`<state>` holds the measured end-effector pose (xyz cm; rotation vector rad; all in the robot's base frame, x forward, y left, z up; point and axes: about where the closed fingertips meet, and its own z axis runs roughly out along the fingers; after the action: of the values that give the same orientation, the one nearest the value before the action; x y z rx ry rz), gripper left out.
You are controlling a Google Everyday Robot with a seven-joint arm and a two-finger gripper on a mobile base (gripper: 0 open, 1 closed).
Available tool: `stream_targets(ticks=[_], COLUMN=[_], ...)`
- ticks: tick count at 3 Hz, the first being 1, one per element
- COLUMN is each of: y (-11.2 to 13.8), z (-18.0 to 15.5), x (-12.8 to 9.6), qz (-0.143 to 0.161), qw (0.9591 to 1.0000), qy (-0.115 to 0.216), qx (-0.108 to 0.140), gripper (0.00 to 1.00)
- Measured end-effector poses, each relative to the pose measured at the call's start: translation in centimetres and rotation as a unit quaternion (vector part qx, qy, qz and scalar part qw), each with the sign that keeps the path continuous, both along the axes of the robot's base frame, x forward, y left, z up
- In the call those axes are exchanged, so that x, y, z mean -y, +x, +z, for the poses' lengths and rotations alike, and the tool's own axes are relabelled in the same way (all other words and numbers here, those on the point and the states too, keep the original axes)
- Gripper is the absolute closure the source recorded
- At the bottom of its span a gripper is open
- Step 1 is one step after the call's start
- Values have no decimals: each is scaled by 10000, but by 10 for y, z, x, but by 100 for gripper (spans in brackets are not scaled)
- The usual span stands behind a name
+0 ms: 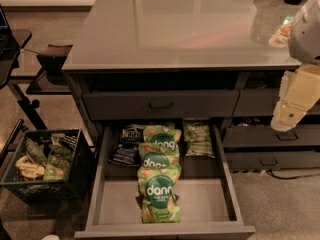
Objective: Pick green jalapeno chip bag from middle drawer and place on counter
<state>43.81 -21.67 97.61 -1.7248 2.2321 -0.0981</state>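
The green jalapeno chip bag [198, 139] lies flat at the back right of the open middle drawer [205, 199], which is pulled out toward me. It is a small dull-green bag with a pale patch. The counter [175, 29] is a glossy grey-brown top above the cabinet. My gripper [286, 118], pale yellow under a white arm, hangs at the right edge of the view. It is in front of the cabinet's right side, above and to the right of the drawer and apart from the bag. It holds nothing that I can see.
Three bright green "dang" bags [159, 181] lie in a row down the drawer's middle, with a dark Kettle bag [127, 146] at the back left. The drawer above [160, 104] is shut. Narrower drawers [272, 139] are at right. A black crate of snacks [45, 164] stands on the floor at left.
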Motion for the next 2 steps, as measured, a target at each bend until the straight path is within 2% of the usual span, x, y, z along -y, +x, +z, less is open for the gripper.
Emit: stream_targets(ticks=[1, 2], y=[0, 14], z=[0, -36], x=[0, -9], qz=[0, -91], qw=[10000, 9997], qy=[0, 222], qx=[0, -74], gripper=[0, 0])
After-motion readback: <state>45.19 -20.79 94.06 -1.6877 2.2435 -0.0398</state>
